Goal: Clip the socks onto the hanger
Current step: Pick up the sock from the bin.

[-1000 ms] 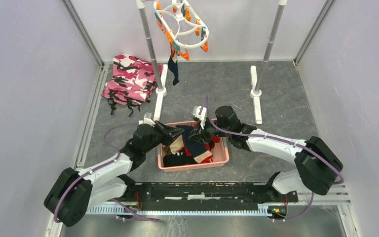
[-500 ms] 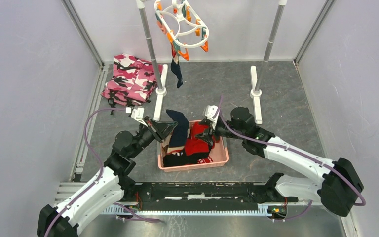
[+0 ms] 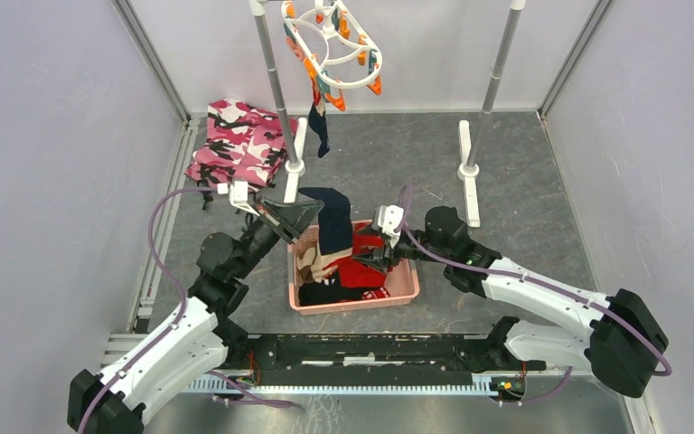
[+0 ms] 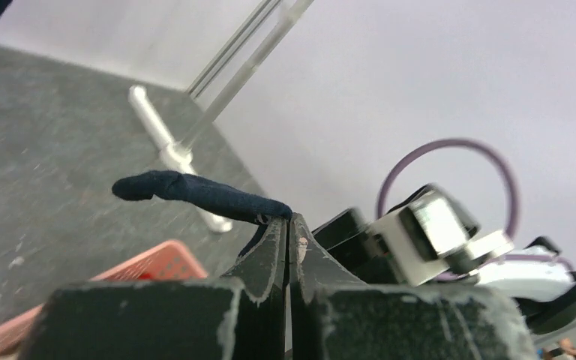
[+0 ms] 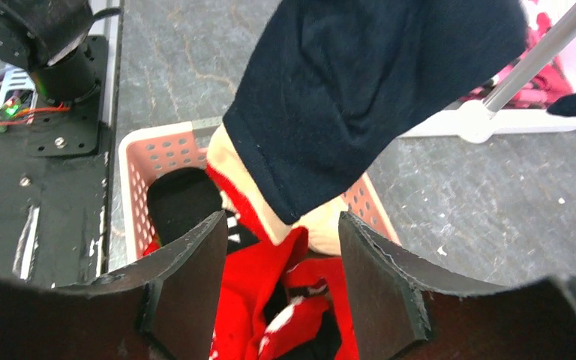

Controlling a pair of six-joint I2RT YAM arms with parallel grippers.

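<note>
- One navy blue fabric sock is pinched by its edge in the left gripper. The fingers are pressed together on the cloth, and the sock droops from their tips toward the basket.
- In the left wrist view the sock's free end juts out to the left just past the shut fingertips.
- The right gripper has its fingers spread with nothing clamped. Red fabric lies below and between them, and the held sock hangs just beyond their tips.
- One pink slotted plastic basket sits under both sets of fingers. It holds a heap of red socks, one beige sock and one black sock. The red ones are too tangled to count.
- One white oval plastic hanger with orange and teal clips hangs well beyond both grippers. A second navy sock is clipped to its near side.
- Two grey metal rack poles rise from white feet.
- One folded pink camouflage cloth lies to the left of the left fingers.
- The dark grey speckled floor is enclosed by plain pale walls.
</note>
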